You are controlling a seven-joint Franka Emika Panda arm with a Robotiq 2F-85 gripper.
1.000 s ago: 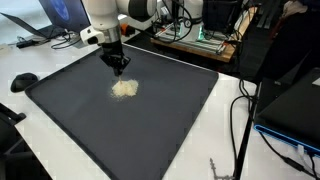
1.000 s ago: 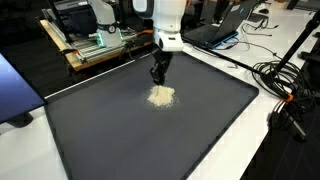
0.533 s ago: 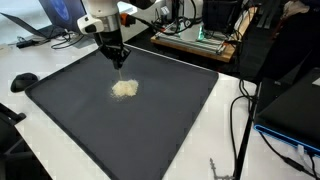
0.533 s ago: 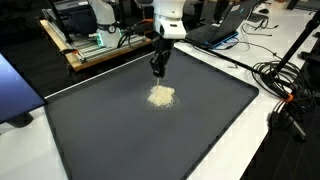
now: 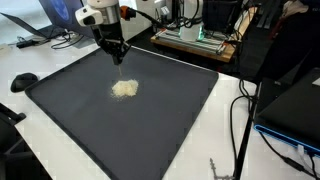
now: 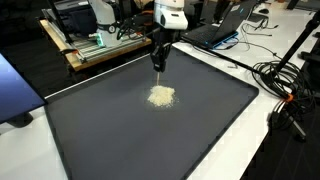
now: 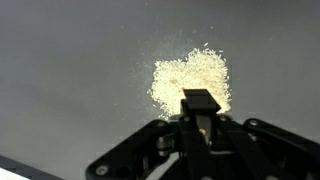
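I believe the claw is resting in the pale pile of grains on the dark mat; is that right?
Not quite. The claw is not resting in the pile of grains. It hangs in the air above the dark mat, apart from the pile, as seen in an exterior view. The pale pile does lie on the mat.

The arm (image 5: 100,14) was white, with rounded joint housings and dark seams. The gripper (image 5: 119,59) was black and narrow; in the wrist view its black linkage (image 7: 140,155) filled six o'clock
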